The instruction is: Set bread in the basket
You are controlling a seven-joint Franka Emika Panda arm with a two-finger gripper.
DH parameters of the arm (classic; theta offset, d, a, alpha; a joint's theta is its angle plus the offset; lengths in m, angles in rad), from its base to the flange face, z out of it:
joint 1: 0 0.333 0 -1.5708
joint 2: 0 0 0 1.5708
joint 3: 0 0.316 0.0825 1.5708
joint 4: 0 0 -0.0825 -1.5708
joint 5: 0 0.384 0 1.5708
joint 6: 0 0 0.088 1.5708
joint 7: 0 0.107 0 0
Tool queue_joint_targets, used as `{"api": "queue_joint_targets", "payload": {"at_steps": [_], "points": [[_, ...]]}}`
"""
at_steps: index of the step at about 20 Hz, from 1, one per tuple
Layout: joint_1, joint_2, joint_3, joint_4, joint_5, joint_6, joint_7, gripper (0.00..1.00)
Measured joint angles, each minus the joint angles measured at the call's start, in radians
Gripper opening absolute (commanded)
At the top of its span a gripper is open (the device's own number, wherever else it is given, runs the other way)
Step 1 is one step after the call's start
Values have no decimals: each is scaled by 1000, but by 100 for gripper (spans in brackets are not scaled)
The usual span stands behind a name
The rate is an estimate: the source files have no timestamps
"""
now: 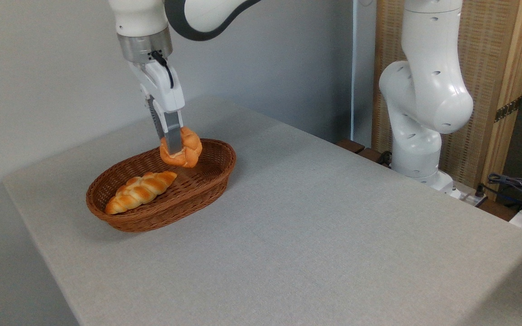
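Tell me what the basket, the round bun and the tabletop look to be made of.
Basket: brown woven wicker or rattan, going by the visible weave and braided rim; matte. Round bun, held in the hand: glossy golden-orange knotted surface; the even shine hints at plastic or foam imitation, though real glazed bread can't be excluded. Tabletop: pale grey, matte, finely speckled, possibly cloth or laminate.

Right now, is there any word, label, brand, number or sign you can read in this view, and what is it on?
None: no readable text on the gripper, the round bun it holds, the braided loaf, the wicker basket or the arm base.
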Motion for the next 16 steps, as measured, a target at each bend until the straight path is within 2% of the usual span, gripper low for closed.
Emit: {"api": "queue_joint_targets", "payload": {"at_steps": [12,16], "points": [[-15,8,5,1,0,4,-8,100],[-12,-7,72,16,0,3,-16,100]]}}
